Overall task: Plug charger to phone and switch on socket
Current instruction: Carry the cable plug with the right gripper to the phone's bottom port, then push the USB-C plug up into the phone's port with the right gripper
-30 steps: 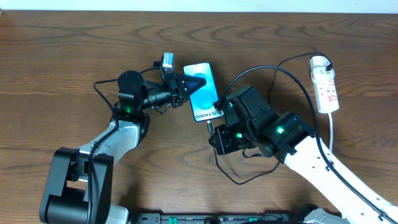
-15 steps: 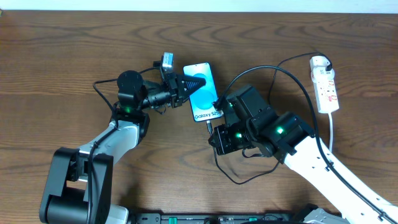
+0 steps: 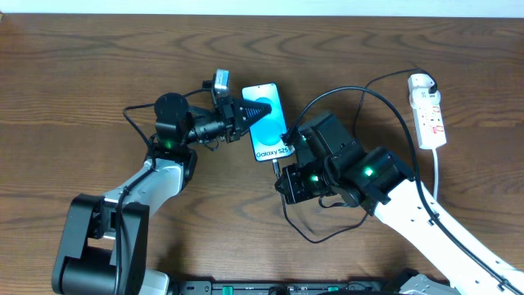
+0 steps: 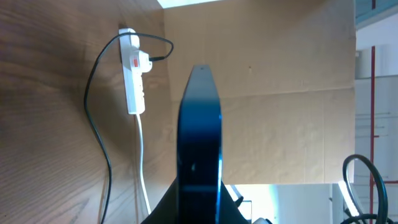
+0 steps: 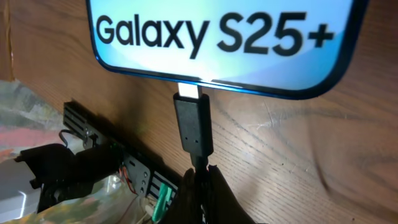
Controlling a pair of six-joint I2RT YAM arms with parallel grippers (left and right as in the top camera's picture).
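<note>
Above the dark wooden tabletop (image 3: 82,82), the left claw (image 3: 248,109) is clamped on a small dark-edged smartphone (image 3: 270,135) from its left side. The bright blue screen reads "Galaxy S25+", and the smartphone is held in the air above mid-tabletop, toward the far edge. At its near short end the right claw (image 3: 279,170) is closed on the thin black charger cable (image 3: 360,92) just behind its small black connector plug (image 5: 193,127), whose metal tip meets the smartphone's port. A white elongated power strip (image 3: 429,111) with red marks lies near the far right corner.
</note>
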